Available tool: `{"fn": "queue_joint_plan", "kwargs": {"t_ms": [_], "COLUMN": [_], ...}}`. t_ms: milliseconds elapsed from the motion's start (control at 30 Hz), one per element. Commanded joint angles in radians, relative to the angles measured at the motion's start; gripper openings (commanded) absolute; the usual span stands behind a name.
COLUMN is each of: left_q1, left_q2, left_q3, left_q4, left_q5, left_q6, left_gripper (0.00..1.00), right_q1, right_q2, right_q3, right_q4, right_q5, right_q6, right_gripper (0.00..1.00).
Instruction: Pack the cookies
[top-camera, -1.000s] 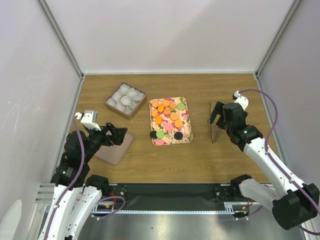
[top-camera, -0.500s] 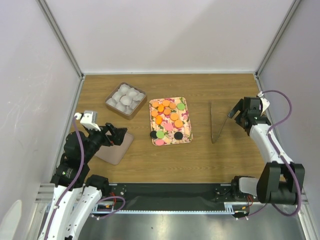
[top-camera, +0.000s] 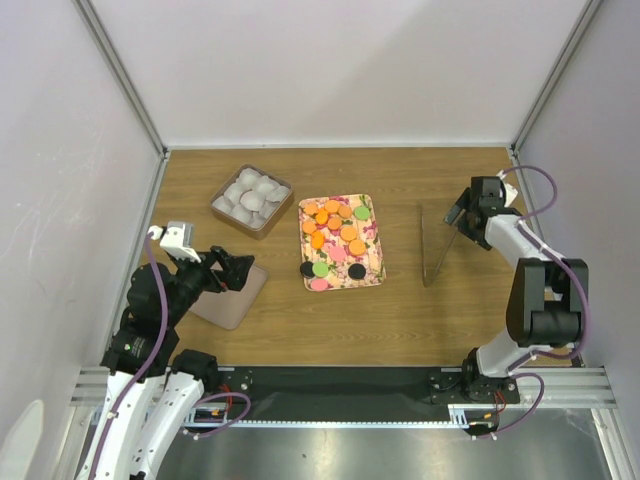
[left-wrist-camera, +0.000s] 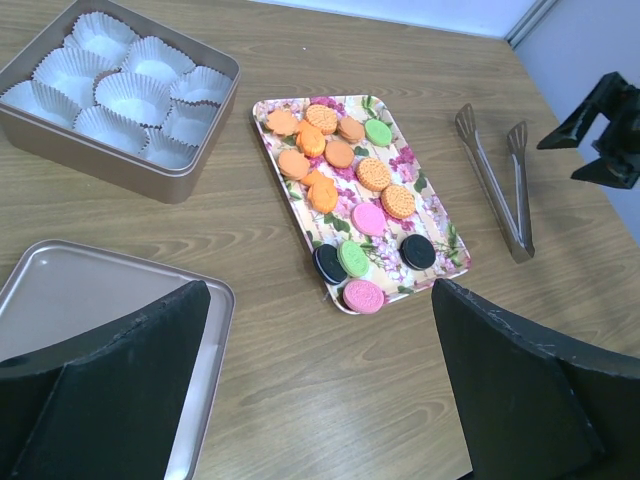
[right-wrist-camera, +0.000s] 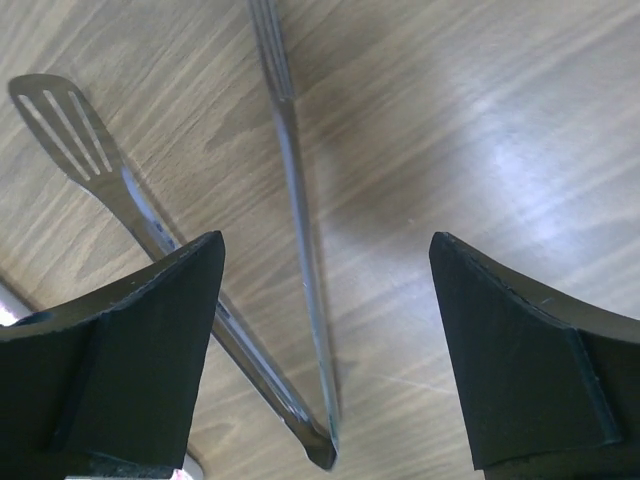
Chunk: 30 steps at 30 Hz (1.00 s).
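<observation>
Wood table, cookies, seemingly lilac walls

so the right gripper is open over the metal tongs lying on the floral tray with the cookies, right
Not quite: the slotted metal tongs lie on the wooden table, right of the floral rectangular tray holding the small round cookies, not on it, as the left wrist view shows. The right gripper is open over them.
</observation>
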<state>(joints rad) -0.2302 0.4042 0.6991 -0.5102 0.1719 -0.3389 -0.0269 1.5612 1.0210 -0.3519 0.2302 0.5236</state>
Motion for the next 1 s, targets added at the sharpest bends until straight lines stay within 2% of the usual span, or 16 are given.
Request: {"fn": "queue_joint_plan", "kwargs": {"t_ms": [0,200,433,533,667,767,900,967], "left_q1": [0.005,0.005,0.005,0.005,0.005,0.005,0.005,0.005], "left_q2": [-0.002,0.004,0.018,0.022,0.024,0.027,0.03,0.03], "left_q3": [-0.006,-0.004,-0.006,-0.006,-0.004,-0.004,-0.004,-0.006], "left_q4": [0.029,0.027,0.027,0.027,0.025,0.024,0.025,0.024], "left_q5": [0.017,0.011,0.009,0.009,0.003,0.003,0.0,0.0], "left_q6": [0.005,0.005,0.003,0.003,0.003,0.003,0.003,0.003], "left_gripper": [1.0,1.0,1.0,1.0,1.0,1.0,1.0,1.0], "right_q1": [0.024,0.081,0.084,0.082,0.084,0.085,0.088,0.088], "right_q2": [0.066,0.157,0.194,0.212,0.226,0.232,0.232,0.232], "right_q3": [0.062,0.09,0.065,0.067,0.073,0.082,0.088,0.091], "right_q4": [0.025,0.024,0.053,0.059,0.059,0.054,0.051,0.047], "right_q5": [0.05,0.089,0.077,0.074,0.077,0.086,0.093,0.095], "right_q6": [0.009,0.019,0.019,0.013,0.001,-0.01,-0.016,-0.019], "right_gripper": [0.88,0.78,0.69,0.61,0.56,0.47,0.25,0.19]}}
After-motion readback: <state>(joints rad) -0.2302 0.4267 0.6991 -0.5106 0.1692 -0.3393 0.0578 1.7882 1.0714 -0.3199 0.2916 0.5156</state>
